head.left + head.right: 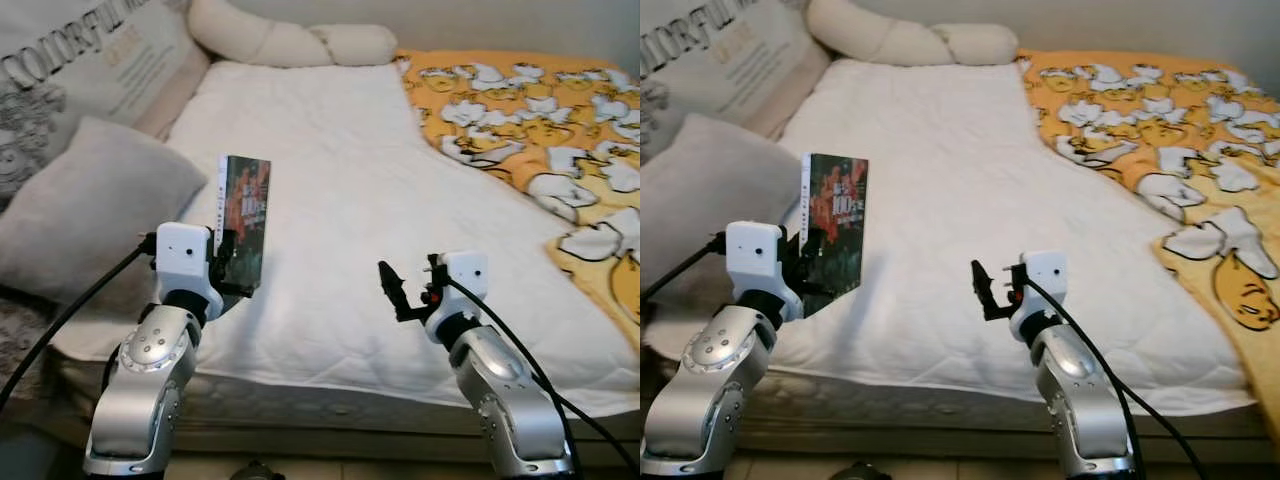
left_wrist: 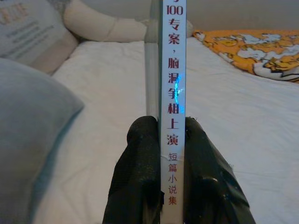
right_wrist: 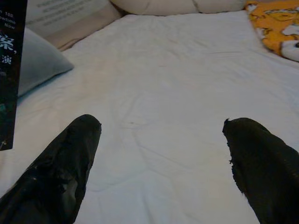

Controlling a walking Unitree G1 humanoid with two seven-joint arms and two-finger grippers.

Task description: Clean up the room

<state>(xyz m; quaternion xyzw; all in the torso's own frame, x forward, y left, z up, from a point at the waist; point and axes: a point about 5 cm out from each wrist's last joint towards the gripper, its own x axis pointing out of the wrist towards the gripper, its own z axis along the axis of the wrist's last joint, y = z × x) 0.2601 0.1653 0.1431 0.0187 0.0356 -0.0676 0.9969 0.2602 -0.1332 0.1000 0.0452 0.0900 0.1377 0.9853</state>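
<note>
A: Left gripper (image 1: 232,262) status?

B: Clamped on a book (image 1: 243,220). Book stands upright, held by its lower end, above the near left edge of the bed (image 1: 330,200). In the left wrist view both fingers (image 2: 135,172) press the covers, with the white spine and its red print facing the camera.

A: Right gripper (image 1: 392,288)?

B: Spread wide, holding nothing. It hovers over the near edge of the white quilt, right of the book and well apart from it. In the right wrist view the two fingers (image 3: 65,163) sit far apart with bare quilt between them.

A: What else is on the bed?

B: Grey pillow (image 1: 85,210) at the left, just beside the book. Printed cushion (image 1: 80,60) behind it in the far left corner. Long cream bolster (image 1: 290,40) across the far end. Orange blanket with a white cartoon pattern (image 1: 540,130) along the right side.
</note>
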